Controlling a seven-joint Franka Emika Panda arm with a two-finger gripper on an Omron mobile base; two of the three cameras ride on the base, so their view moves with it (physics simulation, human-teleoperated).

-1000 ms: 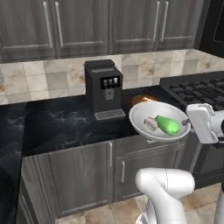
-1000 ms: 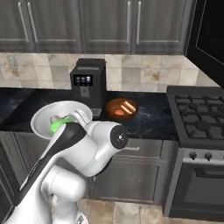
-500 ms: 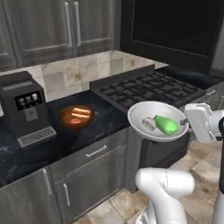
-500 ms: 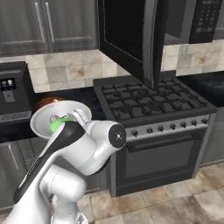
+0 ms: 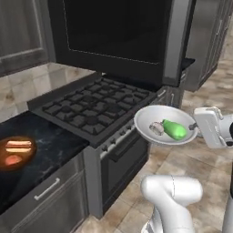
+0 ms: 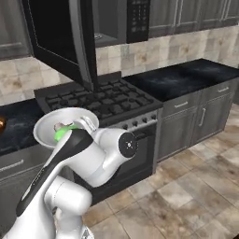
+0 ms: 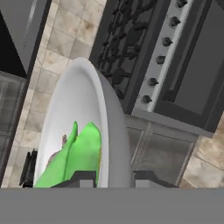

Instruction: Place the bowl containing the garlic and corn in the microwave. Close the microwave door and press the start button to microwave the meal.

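Bowl (image 5: 166,125) held in the air in front of the stove (image 5: 91,113), level, clear of every surface. Left base view: the hand (image 5: 196,127) comes in from the right and meets the bowl's right rim; its body is a white block, fingers too small to separate. Inside the bowl the corn (image 5: 174,129) lies right of centre, and the garlic (image 5: 157,128) sits just beside it on the left, touching or nearly so.

Right base view: the bowl (image 6: 65,126) sits behind the arm's upper link, so just a sliver of corn (image 6: 63,134) and a speck of garlic (image 6: 59,126) show. This view gives the microwave (image 6: 112,21) above the stove (image 6: 98,100), cavity open, with its keypad to the right. The door (image 6: 60,37) swings out toward the camera, hanging over the stove. A dark bench (image 6: 186,77) runs right of the stove.

Left base view adds the door (image 5: 118,36) seen face on, glass dark, grey strip on its right edge, above and behind the bowl. An orange bowl (image 5: 16,152) rests on the bench (image 5: 41,159) at far left.

Hand view: the fingertips (image 7: 83,178) pinch the bowl rim (image 7: 111,131), one inside, one outside. Corn (image 7: 76,155) lies near the grip; stove knobs (image 7: 162,57) are beyond.
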